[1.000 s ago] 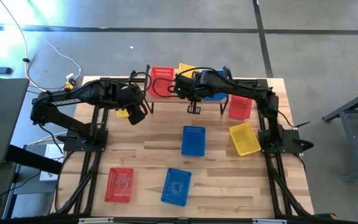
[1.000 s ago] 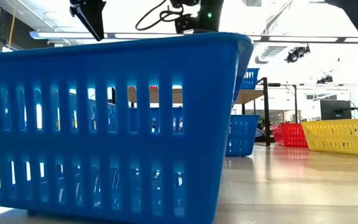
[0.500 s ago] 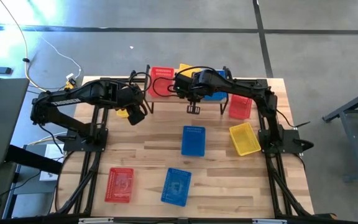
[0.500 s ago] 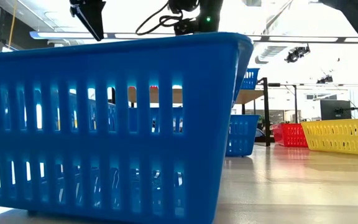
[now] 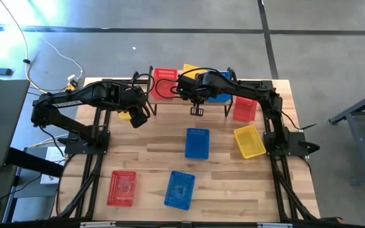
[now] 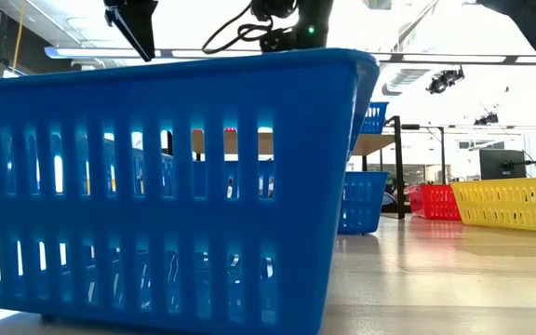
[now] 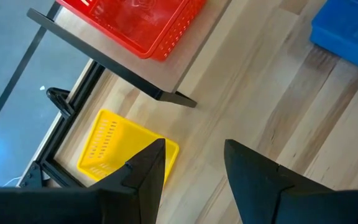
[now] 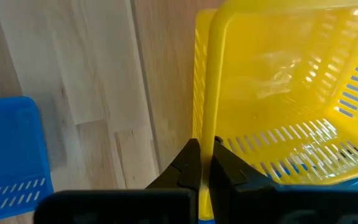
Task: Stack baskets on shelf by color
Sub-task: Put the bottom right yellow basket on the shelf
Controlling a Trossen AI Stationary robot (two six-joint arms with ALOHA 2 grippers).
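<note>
Right wrist view shows the right gripper (image 8: 202,155) closed on the thin side wall of a yellow slotted plastic basket (image 8: 278,74), with blue plastic visible through the lower slots. Over the last second the right arm has shifted only marginally in the high view and the grip has not let go. In judgement, the placement of this basket is unfinished and release has not begun.

The held basket is at the low wooden-plank shelf on black metal legs (image 7: 191,62). A red mesh basket (image 5: 165,81) sits on the shelf's left part. Whether the yellow basket rests on the shelf or hangs just above it cannot be told.

The left gripper (image 7: 194,149) hovers with jaws apart and empty, beside the shelf's left end, over a second yellow basket (image 7: 120,152) on the table.

Baskets on the tabletop, unsorted:
- two blue rectangular baskets (image 5: 197,143) (image 5: 180,189)
- two red baskets (image 5: 121,188)
- two yellow baskets (image 5: 249,140)
</note>
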